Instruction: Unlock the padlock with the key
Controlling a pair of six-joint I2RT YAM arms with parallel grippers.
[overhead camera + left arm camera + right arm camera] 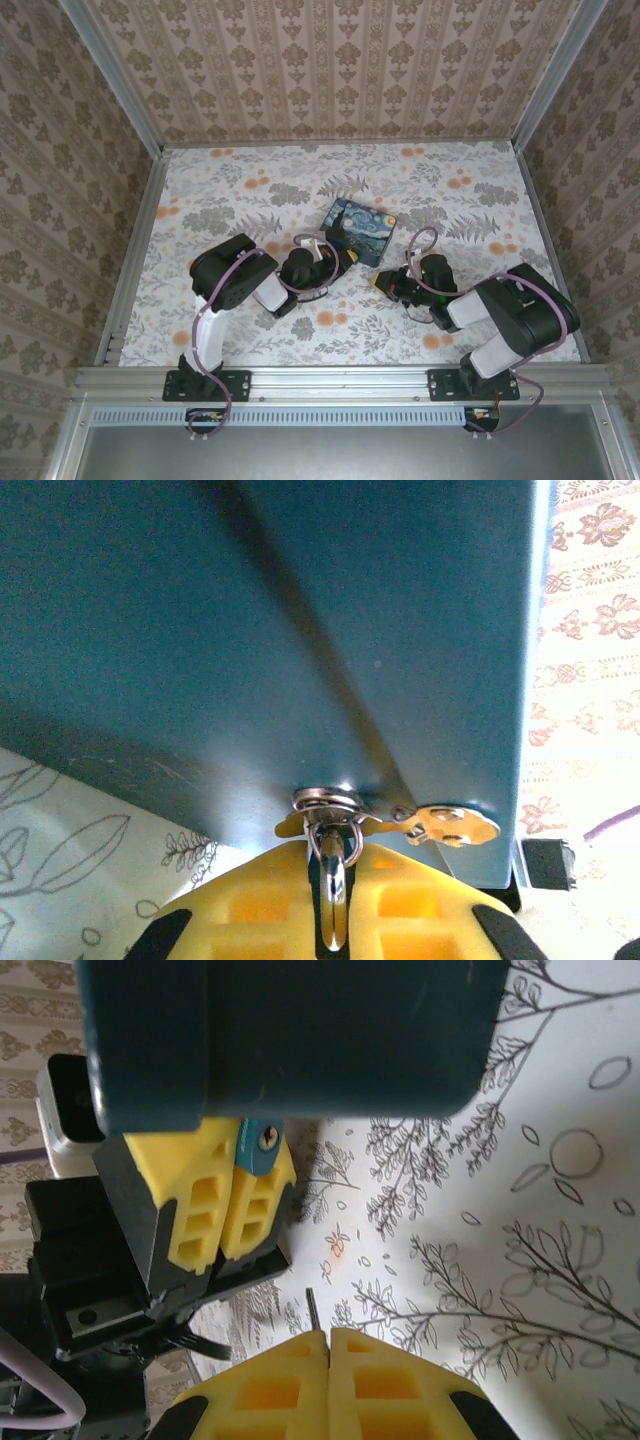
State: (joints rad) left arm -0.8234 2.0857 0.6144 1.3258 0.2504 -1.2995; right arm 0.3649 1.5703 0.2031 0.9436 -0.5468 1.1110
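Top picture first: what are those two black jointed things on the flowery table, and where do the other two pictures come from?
They are robot arms, the left arm and the right arm, bolted to the near edge of the table. The top picture looks down from behind them. The other two come from a camera on each wrist; the yellow blocks are that arm's own fingers. On the table lies a box painted with a starry sky. The left hand is shut on a small metal loop by the box's latch, apparently part of the padlock. The right hand is shut on a thin dark sliver, probably the key.
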